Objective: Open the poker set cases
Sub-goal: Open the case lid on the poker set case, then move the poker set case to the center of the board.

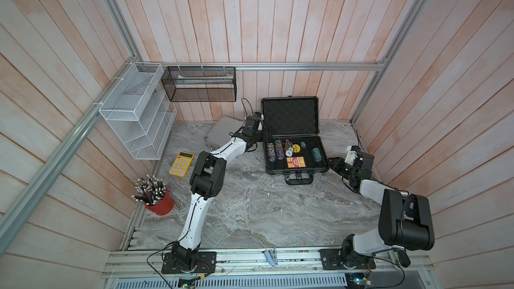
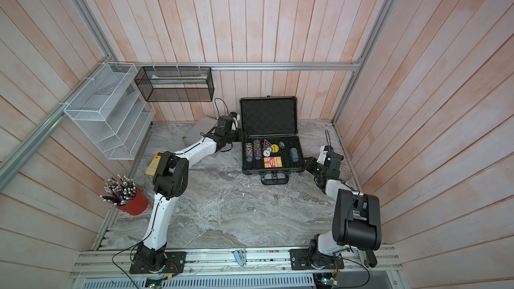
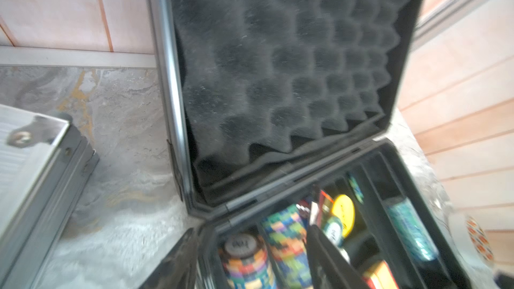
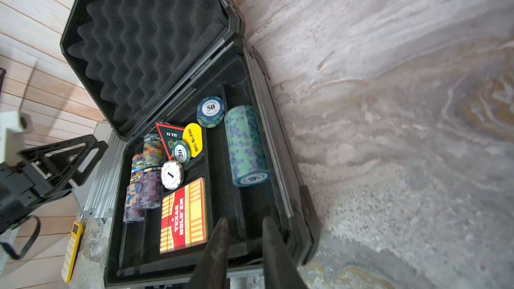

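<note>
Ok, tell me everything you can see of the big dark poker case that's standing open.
The dark case stands open on the marble table near the back wall. Its lid stands roughly upright, lined with black egg-crate foam. The black tray holds rows of chips, loose chips and markers, a teal row and a red card box. A black handle faces the front. The right gripper hovers at its front right corner; contact unclear.
</note>
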